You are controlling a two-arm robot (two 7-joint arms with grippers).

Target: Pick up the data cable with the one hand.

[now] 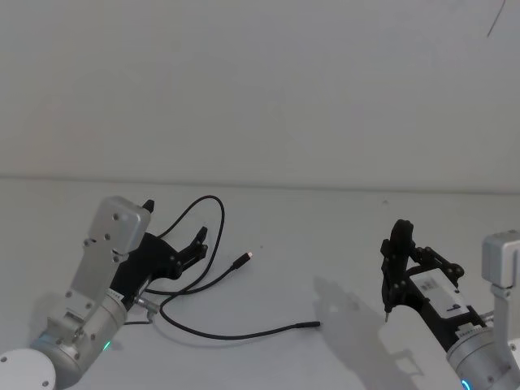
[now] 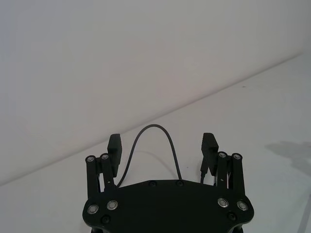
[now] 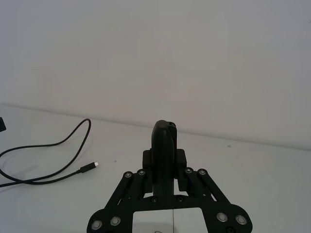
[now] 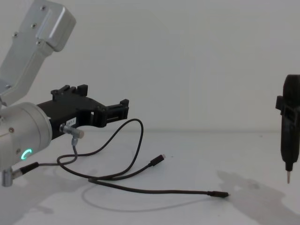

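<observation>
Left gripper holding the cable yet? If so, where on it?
The cable is not held. The left gripper is open, its fingers either side of a loop of the data cable, not clamped. The right gripper is shut on a black tool, apart from the cable.

The left gripper (image 4: 123, 109) hangs above the table (image 4: 197, 154), jaws seemingly apart. The cable (image 4: 140, 189) loops just below and ahead of it, then trails well past it.

White surface (image 1: 268, 357), plain, matte. White wall (image 1: 260, 89) behind, meeting surface along straight edge. Thin dark line (image 1: 497, 19) on wall, upper right. Soft grey shadows (image 1: 341, 296) on surface.
</observation>
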